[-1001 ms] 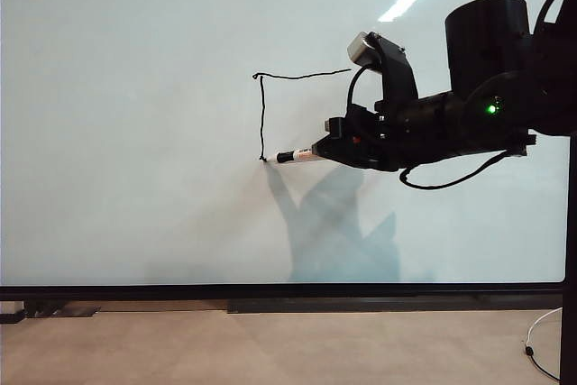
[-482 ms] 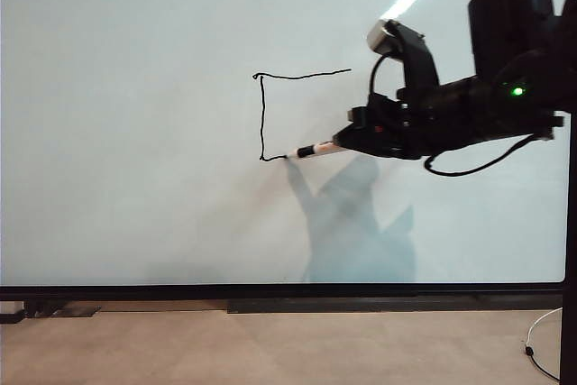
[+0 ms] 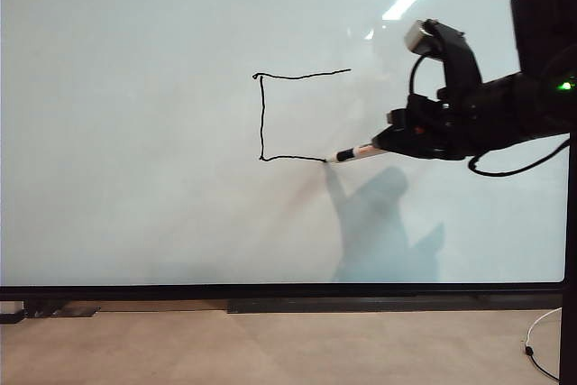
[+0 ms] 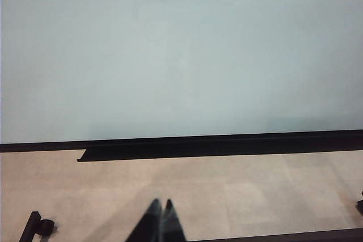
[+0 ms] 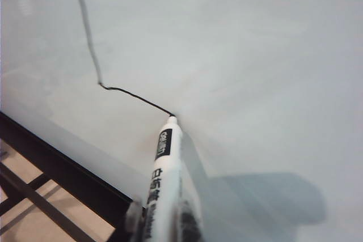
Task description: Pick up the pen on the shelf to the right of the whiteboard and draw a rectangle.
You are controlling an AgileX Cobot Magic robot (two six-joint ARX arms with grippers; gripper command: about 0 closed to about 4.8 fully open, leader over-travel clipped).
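The whiteboard (image 3: 135,132) fills most of the exterior view. On it stands a partly drawn rectangle (image 3: 262,114): a top line, a left side and part of the bottom line. My right gripper (image 3: 383,146) is shut on the pen (image 3: 353,153), whose tip touches the board at the end of the bottom line. In the right wrist view the pen (image 5: 161,182) points at the whiteboard (image 5: 255,55), its tip on the end of the drawn line (image 5: 136,97); the right gripper (image 5: 164,228) shows blurred round its barrel. My left gripper (image 4: 161,203) is shut and empty, above the floor below the whiteboard (image 4: 181,55).
The board's black lower frame (image 3: 270,292) runs along the bottom, with a narrow black ledge (image 4: 215,150) under it. Beige floor (image 3: 270,349) lies below. A white cable (image 3: 541,349) curls at the far right. A black caster foot (image 4: 39,226) stands on the floor.
My right gripper has moved to the right with the pen, its tip drawing the bottom line out from the lower left corner. The left gripper has not moved.
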